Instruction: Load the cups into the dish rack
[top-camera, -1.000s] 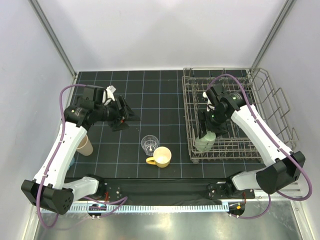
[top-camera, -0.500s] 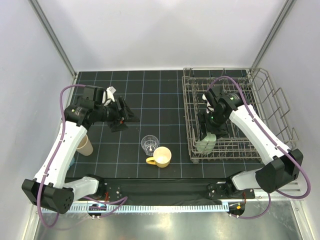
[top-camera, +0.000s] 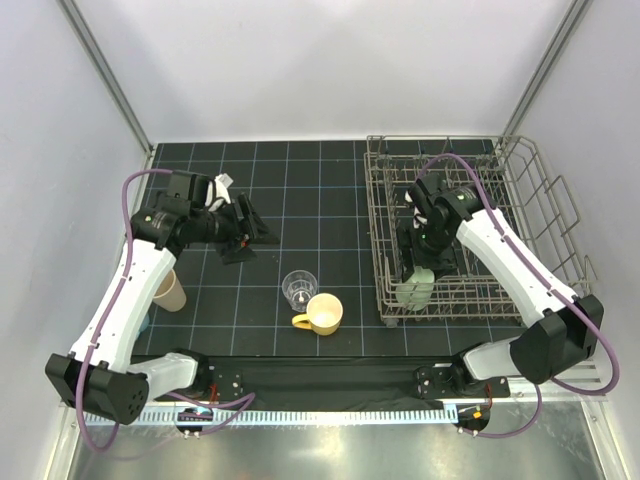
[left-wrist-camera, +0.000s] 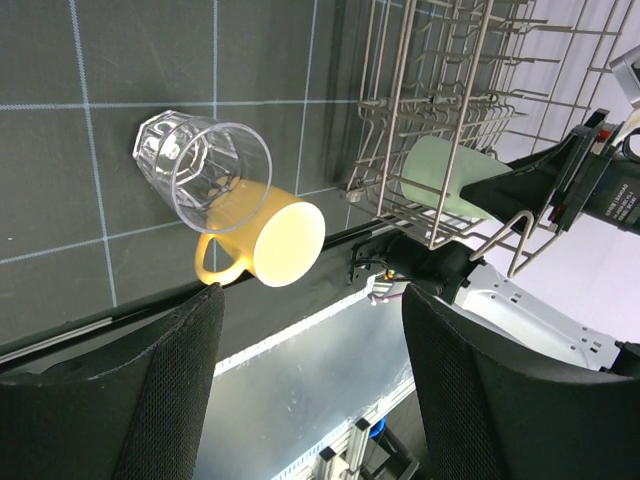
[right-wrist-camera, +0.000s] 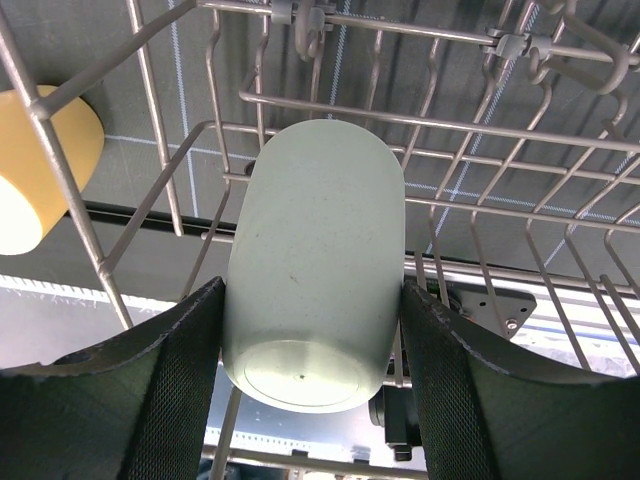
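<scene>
My right gripper is shut on the pale green cup, holding it inside the dish rack at its near-left corner. In the right wrist view both pads press the cup's sides among the wire tines. My left gripper is open and empty above the mat at the left. The clear glass and the yellow mug sit at the mat's front centre. Both show in the left wrist view. The tan tumbler stands at the left. The light blue cup is mostly hidden under the left arm.
The rack's raised wire sides and tines surround the held cup. The mug lies just outside the rack's left wall. The black gridded mat ends at a metal front edge.
My right gripper has shifted slightly and set the pale green cup a little lower in the rack's near-left corner. The left arm has not moved.
</scene>
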